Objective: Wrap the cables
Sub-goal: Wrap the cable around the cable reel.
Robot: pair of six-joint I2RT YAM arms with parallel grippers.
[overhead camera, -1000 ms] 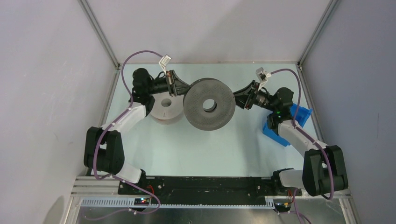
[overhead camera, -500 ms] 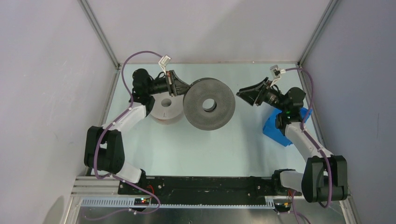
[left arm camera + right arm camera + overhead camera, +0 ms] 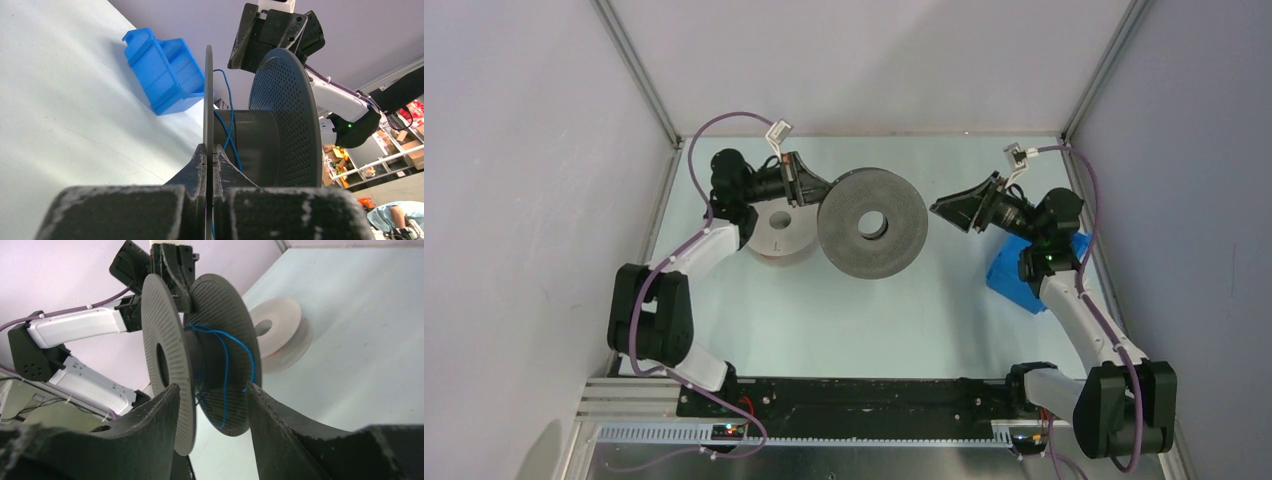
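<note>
Steady the dark grey spool (image 3: 871, 223) by its flange, where your left hand (image 3: 210, 152) is clenched on the rim at 10 o'clock. Your right hand (image 3: 212, 390) hangs released at the spool's 3 o'clock, pointing at it. Take up the blue cable (image 3: 225, 380), slack round the hub, and lay tight turns.

The dark grey spool (image 3: 871, 236) has flanges dotted in fine rows and a thin bright blue cable (image 3: 225, 380) on its core, with an off-white spool (image 3: 776, 233) just left of it, a vivid blue bin (image 3: 1024, 275) to its right, and a pale mint worktop (image 3: 904, 320) beneath.
</note>
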